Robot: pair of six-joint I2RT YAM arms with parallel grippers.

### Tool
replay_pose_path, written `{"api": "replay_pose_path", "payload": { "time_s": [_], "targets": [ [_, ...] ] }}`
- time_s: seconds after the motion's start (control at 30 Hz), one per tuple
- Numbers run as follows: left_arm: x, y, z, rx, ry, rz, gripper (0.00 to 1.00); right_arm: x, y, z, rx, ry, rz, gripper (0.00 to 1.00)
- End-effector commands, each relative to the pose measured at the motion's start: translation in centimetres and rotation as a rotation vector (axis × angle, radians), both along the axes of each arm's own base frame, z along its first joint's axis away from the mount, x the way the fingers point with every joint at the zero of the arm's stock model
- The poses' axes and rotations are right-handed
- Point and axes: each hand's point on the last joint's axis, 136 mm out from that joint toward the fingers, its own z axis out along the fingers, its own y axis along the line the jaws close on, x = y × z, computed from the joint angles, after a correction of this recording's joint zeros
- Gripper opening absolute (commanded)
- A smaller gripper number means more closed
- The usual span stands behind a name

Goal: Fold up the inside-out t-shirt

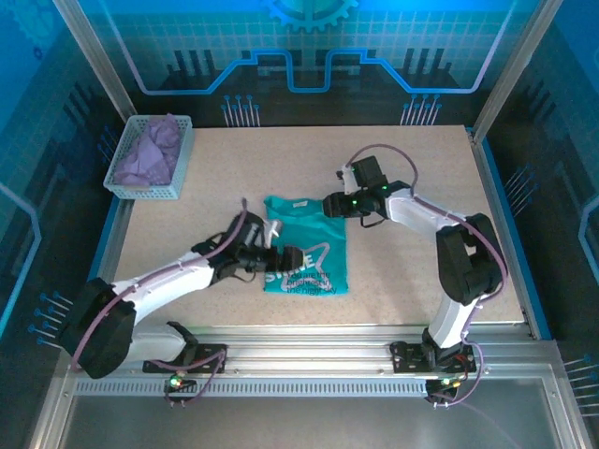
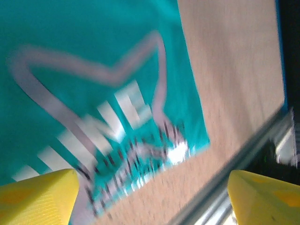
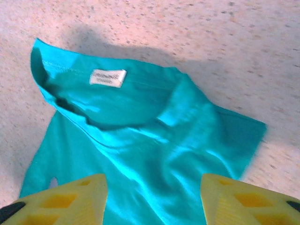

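Observation:
The teal-green t-shirt lies partly folded on the table, a grey star outline and white lettering facing up. In the left wrist view the printed t-shirt is blurred, and my left gripper is open above its lower hem, by the shirt's left side. My right gripper hovers open at the shirt's top right corner. Its wrist view shows the rumpled collar end of the shirt with a small white tag under the open gripper. Neither gripper holds anything.
A pale mesh basket with a lavender-purple cloth stands at the back left of the table. A metal rail runs along the near edge, close below the shirt's hem, and the rail appears beside the left fingers.

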Motion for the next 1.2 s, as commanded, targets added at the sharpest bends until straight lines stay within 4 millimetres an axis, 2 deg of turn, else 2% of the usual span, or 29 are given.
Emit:
{"api": "replay_pose_path", "payload": {
  "time_s": [0.0,0.03,0.07,0.13,0.23,0.4,0.6,0.67,0.8,0.97,1.1,1.17],
  "targets": [
    [7.8,4.5,1.0,0.050,-0.091,0.190,0.86,-1.9,-2.9,-1.8,-0.090,0.085,-0.012,0.62],
    [9.7,5.3,0.6,0.078,-0.085,0.214,0.86,-1.3,-3.2,-1.9,-0.090,0.090,-0.020,0.71],
    [11.3,5.8,-0.1,0.112,-0.073,0.213,0.86,-0.6,-3.1,-2.1,-0.097,0.105,-0.022,0.76],
    [13.7,6.8,-1.7,0.176,-0.033,0.209,0.86,0.5,-2.8,-2.9,-0.115,0.130,-0.010,0.77],
    [15.7,6.9,-3.9,0.180,0.016,0.168,0.86,1.5,-2.6,-4.5,-0.120,0.173,-0.007,0.78],
    [17.0,4.9,-6.3,0.143,0.069,0.071,0.86,1.9,-0.9,-6.2,-0.087,0.223,0.027,0.74],
    [16.2,2.0,-8.1,0.073,0.122,-0.020,0.78,1.1,1.1,-8.8,-0.064,0.289,0.056,0.67],
    [16.0,1.4,-8.6,0.062,0.135,-0.034,0.72,1.3,1.4,-9.0,-0.055,0.289,0.049,0.60],
    [16.3,1.4,-9.3,0.054,0.156,-0.016,0.56,2.1,1.6,-8.4,-0.002,0.277,0.027,0.40],
    [16.4,1.4,-9.6,0.036,0.164,-0.011,0.34,2.7,2.7,-8.0,0.069,0.266,0.050,0.26],
    [17.0,1.9,-9.3,-0.016,0.162,0.012,0.14,3.6,3.3,-7.3,0.130,0.241,0.080,0.13],
    [17.8,2.2,-8.1,-0.046,0.136,0.025,0.04,4.5,3.1,-5.9,0.178,0.193,0.091,0.08]
  ]
}}
